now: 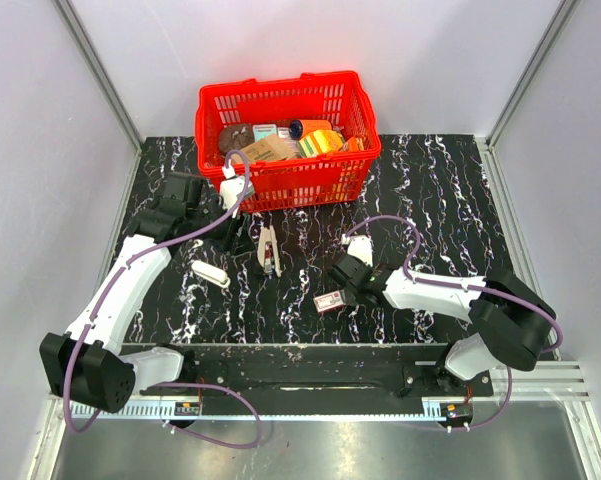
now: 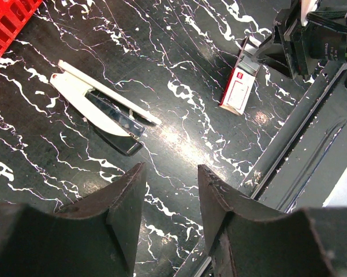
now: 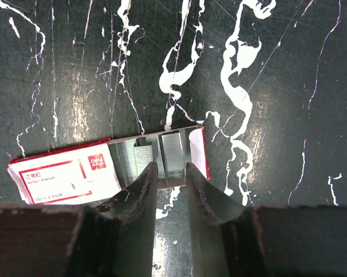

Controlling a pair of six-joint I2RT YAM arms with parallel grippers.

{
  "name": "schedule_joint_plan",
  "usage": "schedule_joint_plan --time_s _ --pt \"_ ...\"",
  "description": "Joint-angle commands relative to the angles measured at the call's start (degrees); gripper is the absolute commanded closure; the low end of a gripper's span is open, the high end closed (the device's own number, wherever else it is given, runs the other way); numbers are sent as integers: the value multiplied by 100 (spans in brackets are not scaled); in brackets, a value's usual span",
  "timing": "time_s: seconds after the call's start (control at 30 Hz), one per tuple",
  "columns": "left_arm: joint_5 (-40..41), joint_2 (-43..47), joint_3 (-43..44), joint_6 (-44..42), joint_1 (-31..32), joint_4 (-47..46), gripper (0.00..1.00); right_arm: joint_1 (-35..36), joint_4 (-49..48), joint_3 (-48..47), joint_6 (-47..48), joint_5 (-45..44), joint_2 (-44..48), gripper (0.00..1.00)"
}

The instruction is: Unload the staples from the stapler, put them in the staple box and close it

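A: State of left gripper [image 2: 171, 170]?
B: Held half open, empty. The stapler [image 2: 98, 109] is found ahead-left, hinged open, long axis slanted across the fingers — nearer this arm.
A: And right gripper [image 3: 170, 167]?
B: Barely parted over staple box [image 3: 63, 176] — nothing seen held.

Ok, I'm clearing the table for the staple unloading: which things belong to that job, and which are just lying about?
For the job:
stapler, lying open
staple box, slid open
right gripper, over the box's open end

Lying about:
red basket and its contents
small white object beside the stapler
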State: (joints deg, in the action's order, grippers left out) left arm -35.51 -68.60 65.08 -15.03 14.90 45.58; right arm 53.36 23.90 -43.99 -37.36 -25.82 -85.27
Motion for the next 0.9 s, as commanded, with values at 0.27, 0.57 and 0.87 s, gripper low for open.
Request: schedule_joint_plan --time_s 0.27,0.57,0.87 --pt "97 145 14 9 22 -120 54 69 35 -13 36 -37 292 65" --pt "263 -92 49 -246 390 -120 55 34 264 -145 124 -528 1135 73" --pt "1045 -900 -127 -949 1621 -410 55 -1151 -235 223 10 822 872 77"
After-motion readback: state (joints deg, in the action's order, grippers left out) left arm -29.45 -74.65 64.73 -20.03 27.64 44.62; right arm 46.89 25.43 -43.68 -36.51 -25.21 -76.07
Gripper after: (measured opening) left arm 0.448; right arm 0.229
